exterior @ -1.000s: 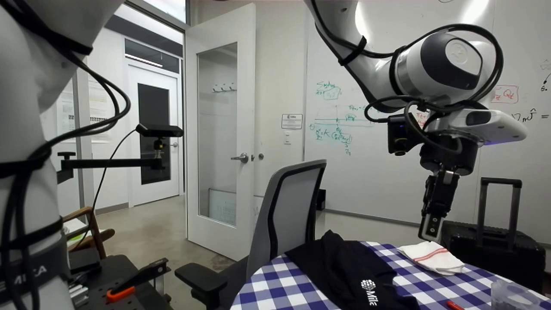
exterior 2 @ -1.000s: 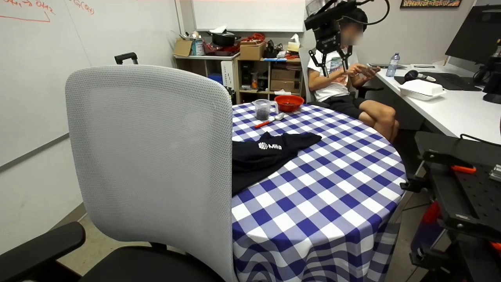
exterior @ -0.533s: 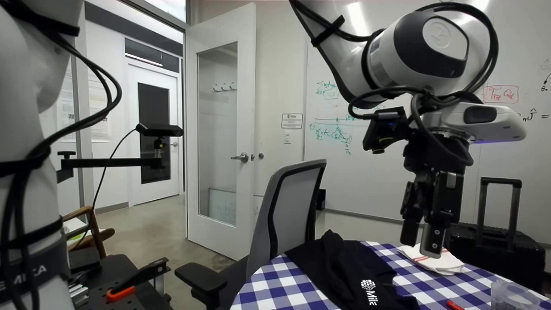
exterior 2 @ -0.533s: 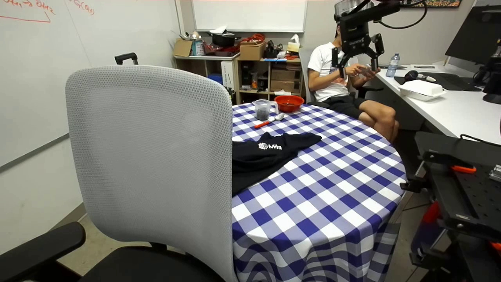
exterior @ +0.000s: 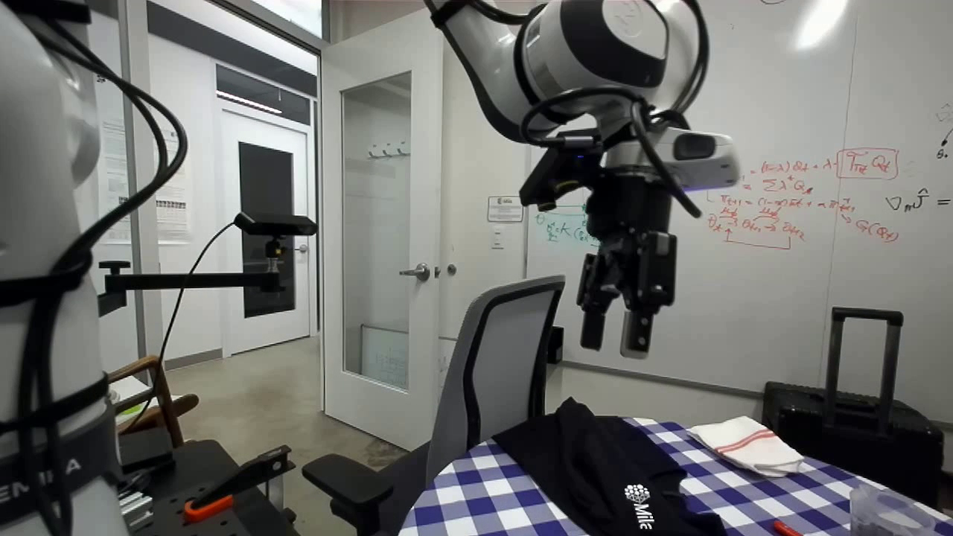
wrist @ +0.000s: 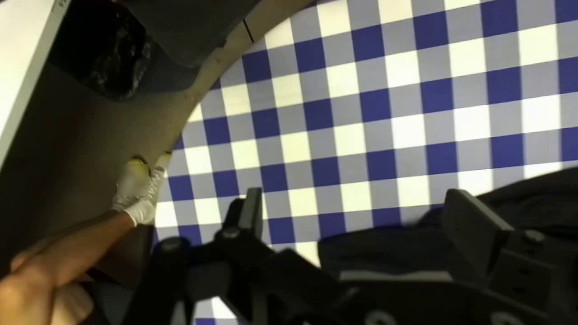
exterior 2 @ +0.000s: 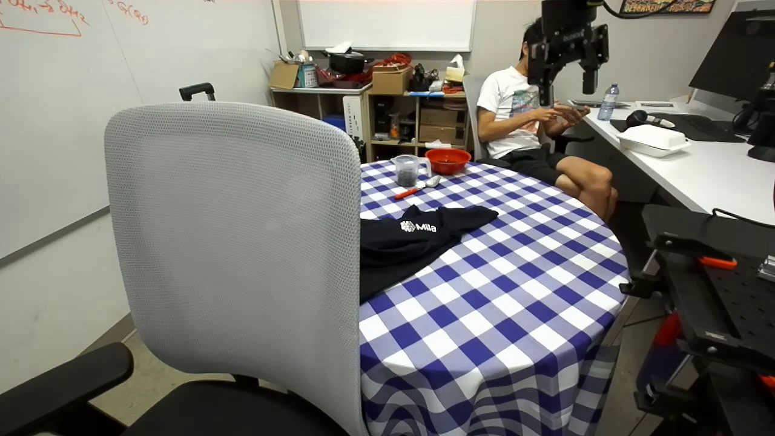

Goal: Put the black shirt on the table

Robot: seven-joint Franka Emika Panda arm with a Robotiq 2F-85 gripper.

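The black shirt (exterior: 588,461) with a white "Mila" print lies crumpled on the table (exterior: 476,487), which has a blue-and-white checkered cloth. In an exterior view the shirt (exterior 2: 412,248) is partly hidden behind the chair back, on the checkered table (exterior 2: 508,303). My gripper (exterior: 614,342) is open and empty, held well above the table and apart from the shirt. It also hangs high in an exterior view (exterior 2: 568,91). In the wrist view the fingers (wrist: 355,198) are spread wide, with part of the shirt (wrist: 384,248) below, over the checkered cloth (wrist: 361,95).
A grey office chair (exterior: 514,365) stands against the table. A white towel (exterior: 748,445), a measuring cup (exterior 2: 406,169), a spoon with a red handle (exterior 2: 418,188) and a red bowl (exterior 2: 448,160) are on the table. A black suitcase (exterior: 856,432) and a seated person (exterior 2: 514,115) are nearby.
My gripper has risen and moved away from the towel side, leftward in an exterior view, and has turned. It stays open. The shirt has not moved.
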